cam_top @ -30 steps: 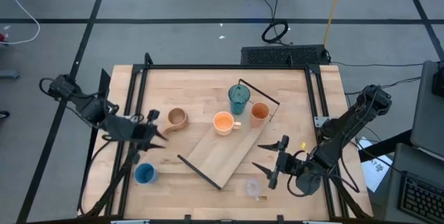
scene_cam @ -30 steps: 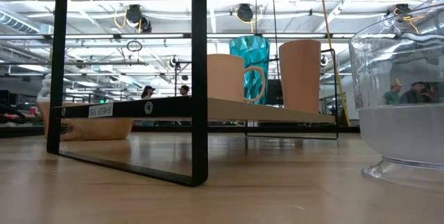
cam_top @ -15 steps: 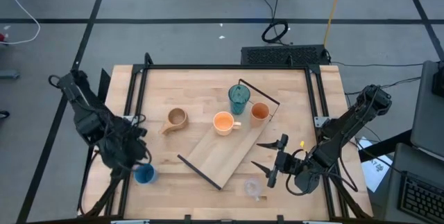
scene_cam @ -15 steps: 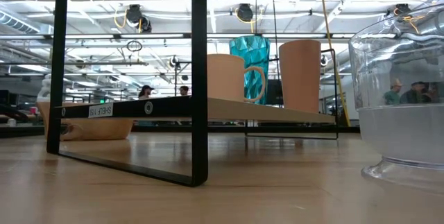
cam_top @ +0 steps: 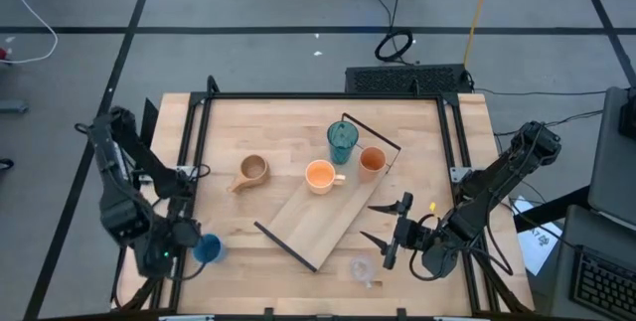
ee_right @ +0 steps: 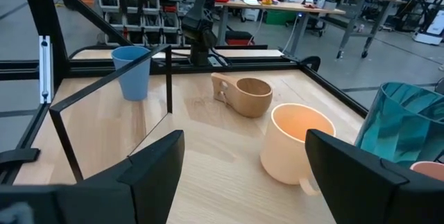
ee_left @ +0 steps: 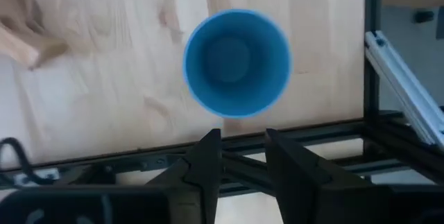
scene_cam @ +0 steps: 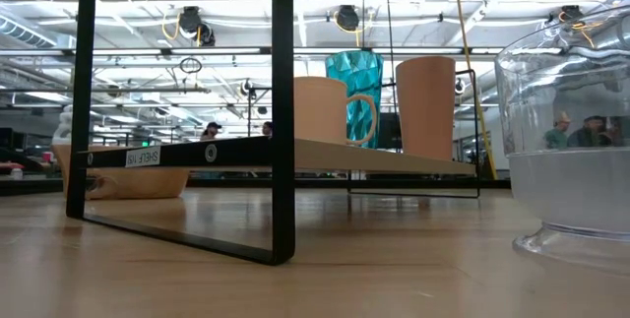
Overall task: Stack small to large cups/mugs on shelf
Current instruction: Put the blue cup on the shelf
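Three cups sit on the shelf; three wait on the table.

On the long light-wood shelf (cam_top: 323,212) with black end rails, at centre frame, stand the tall teal faceted tumbler (cam_top: 342,141), the orange tumbler (cam_top: 372,161) and the orange handled mug (cam_top: 320,175). Judged from this, half remains: the small blue plastic cup (cam_top: 207,249) at lower left, the tan wooden mug (cam_top: 253,171) and the small clear cup (cam_top: 362,269). The left end effector (ee_left: 239,156) hovers beside the blue cup, fingers slightly parted, pinching nothing. The right end effector (cam_top: 383,234) waits at lower right, spread and empty.
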Robot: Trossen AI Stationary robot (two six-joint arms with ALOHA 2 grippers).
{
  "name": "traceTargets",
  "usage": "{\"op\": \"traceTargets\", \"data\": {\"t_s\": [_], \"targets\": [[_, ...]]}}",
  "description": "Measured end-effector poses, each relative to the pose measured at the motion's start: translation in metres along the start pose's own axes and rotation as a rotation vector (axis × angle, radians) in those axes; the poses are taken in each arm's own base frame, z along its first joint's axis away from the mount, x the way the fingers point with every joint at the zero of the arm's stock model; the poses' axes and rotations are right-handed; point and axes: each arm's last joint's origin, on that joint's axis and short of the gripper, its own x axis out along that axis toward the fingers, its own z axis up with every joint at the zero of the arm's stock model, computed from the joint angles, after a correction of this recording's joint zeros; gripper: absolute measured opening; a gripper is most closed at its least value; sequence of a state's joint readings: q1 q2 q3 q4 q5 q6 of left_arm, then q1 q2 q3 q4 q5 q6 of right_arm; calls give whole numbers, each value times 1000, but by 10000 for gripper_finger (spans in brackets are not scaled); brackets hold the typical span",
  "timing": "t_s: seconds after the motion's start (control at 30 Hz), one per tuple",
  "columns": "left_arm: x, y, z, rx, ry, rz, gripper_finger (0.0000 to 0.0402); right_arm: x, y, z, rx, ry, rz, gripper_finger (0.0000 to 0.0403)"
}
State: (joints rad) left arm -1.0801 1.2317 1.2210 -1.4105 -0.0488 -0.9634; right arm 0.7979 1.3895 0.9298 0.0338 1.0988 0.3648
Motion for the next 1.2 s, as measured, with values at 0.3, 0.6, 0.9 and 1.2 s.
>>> {"op": "traceTargets", "data": {"t_s": [0.3, 0.6, 0.9, 1.2], "targets": [[-16, -39, 23, 39, 51, 47, 113, 0, 0, 0, -3, 0, 0, 293], [-7, -51, 29, 7, 64, 71, 114, 0, 0, 0, -10, 0, 0, 293], [-3, -50, 29, -28, 46, 105, 145, 0, 0, 0, -10, 0, 1, 293], [21, -47, 27, -46, 31, 163, 240, 0, 0, 0, -14, 0, 1, 293]]}}
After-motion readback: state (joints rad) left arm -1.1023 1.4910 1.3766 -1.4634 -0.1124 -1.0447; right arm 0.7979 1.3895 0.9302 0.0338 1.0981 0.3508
